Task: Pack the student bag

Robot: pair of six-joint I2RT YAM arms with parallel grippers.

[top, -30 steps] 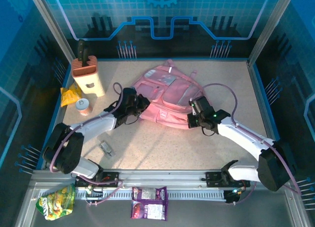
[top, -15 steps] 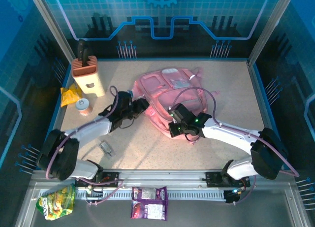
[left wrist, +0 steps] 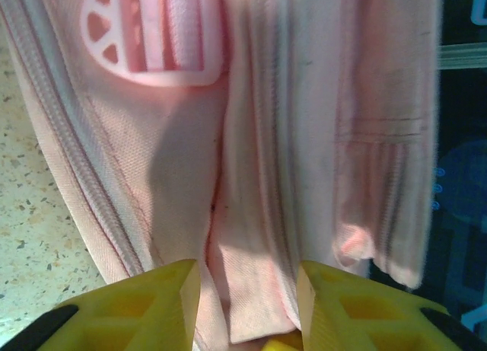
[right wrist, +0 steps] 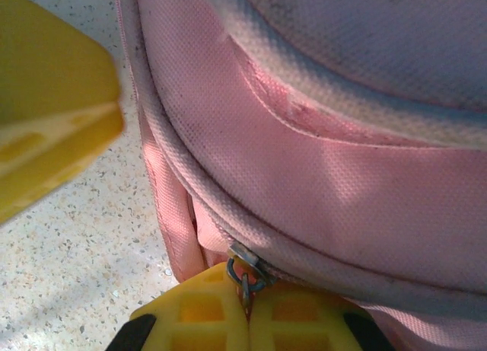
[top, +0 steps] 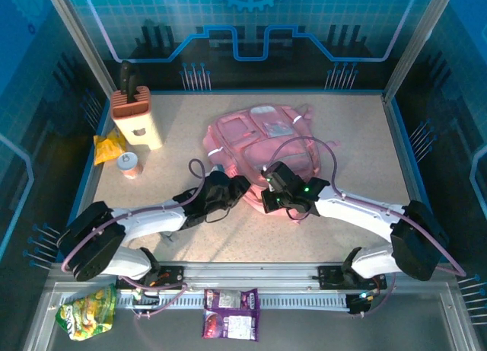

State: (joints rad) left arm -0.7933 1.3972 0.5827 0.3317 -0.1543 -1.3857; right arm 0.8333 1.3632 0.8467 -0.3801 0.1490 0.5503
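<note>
The pink student bag point(top: 262, 141) lies flat at the middle back of the table. My right gripper point(top: 268, 199) sits at its near edge, shut on the metal zip pull point(right wrist: 243, 273) that pokes out between the yellow fingertips point(right wrist: 205, 309). My left gripper point(top: 239, 188) is at the same edge, just left of the right one. In the left wrist view it point(left wrist: 248, 290) stands open with a fold of the bag's pink fabric point(left wrist: 251, 237) between its fingers. A white strap buckle point(left wrist: 156, 39) shows above. The left gripper's yellow finger point(right wrist: 46, 138) shows in the right wrist view.
A knife block point(top: 137, 119) stands at the back left, with a yellow packet point(top: 109, 147) and a small jar point(top: 131, 164) beside it. A green snack bag point(top: 87, 311) and a purple packet point(top: 230, 313) lie on the front rail, below the arm bases.
The left arm has swung right and nearer, to the bag's near edge, and its gripper has opened. The right gripper moved left along that edge, still shut, and the bag turned clockwise.
</note>
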